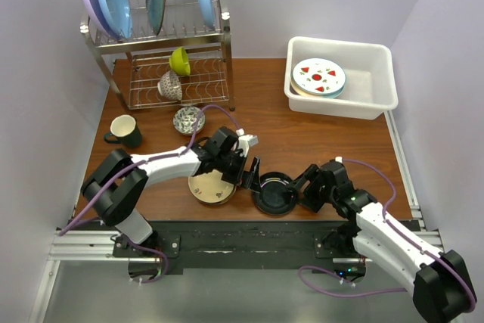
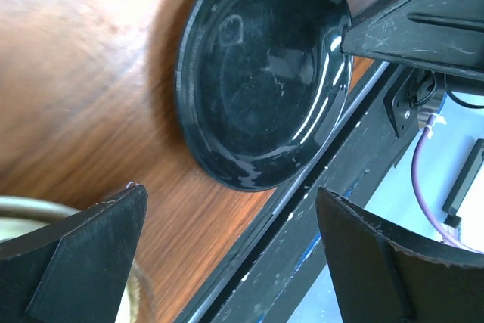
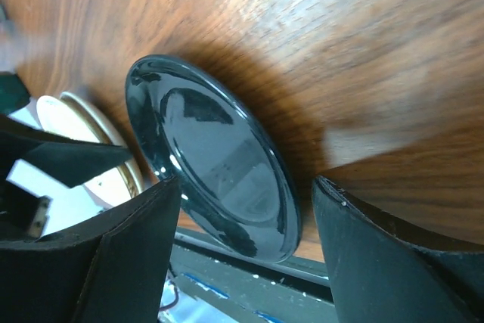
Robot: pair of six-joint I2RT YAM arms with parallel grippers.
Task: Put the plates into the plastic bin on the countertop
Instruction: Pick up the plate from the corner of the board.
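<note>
Reddish-brown countertop (image 1: 302,141), mid-job: the spotted plate (image 1: 318,76) is sitting in the plastic bin (image 1: 368,73) at far right, while the black plate (image 1: 274,193) and the gold-tan plate (image 1: 210,187) are lying at the near edge, waiting. You are hovering the left gripper (image 1: 246,175) between them, jaws spread and empty. Your right gripper (image 3: 246,209) is straddling the black plate, jaws apart, not clamped. Anything under the spotted plate is hiding, and the left gripper is covering part of the gold-tan plate.
</note>
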